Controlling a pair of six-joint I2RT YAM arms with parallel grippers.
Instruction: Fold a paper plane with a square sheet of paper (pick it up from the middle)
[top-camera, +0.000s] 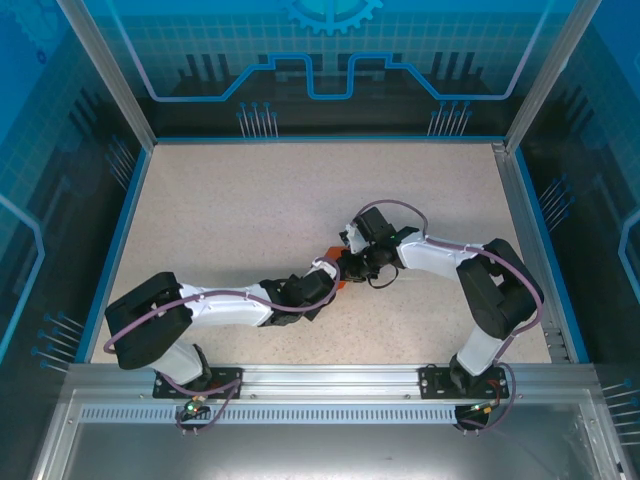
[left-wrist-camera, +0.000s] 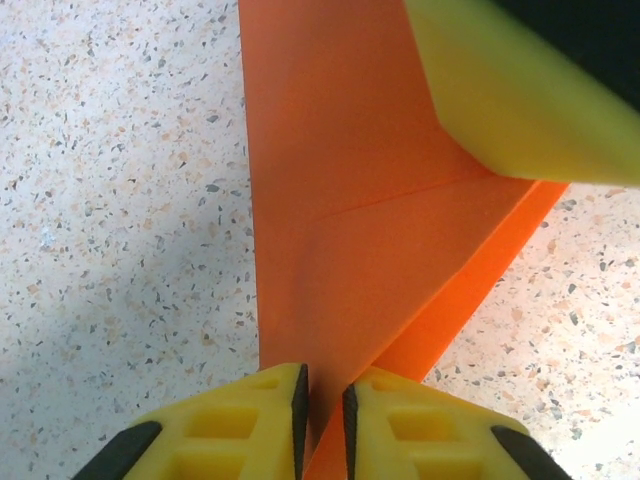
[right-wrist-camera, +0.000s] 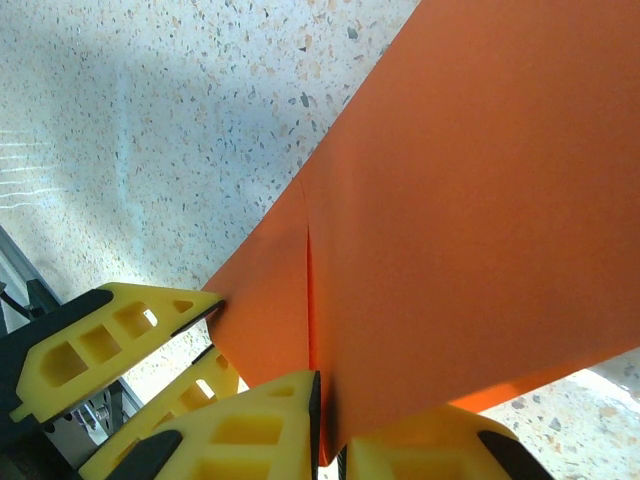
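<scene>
Left gripper (left-wrist-camera: 325, 418) nearly closed, closing around the orange sheet (left-wrist-camera: 340, 190) at its folded tip. Right gripper (right-wrist-camera: 325, 432) part open around the other end. Sheet's at the middle of the tabletop (top-camera: 250, 220), clear of all edges. Pull evenly, align edges first, then press crease.

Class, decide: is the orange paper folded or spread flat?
Folded: the paper shows a diagonal crease and overlapping layers in the left wrist view.

Bright, even light leaves soft shadows on the speckled table (left-wrist-camera: 110, 330); the orange paper (left-wrist-camera: 340, 150) looks vividly saturated.
</scene>
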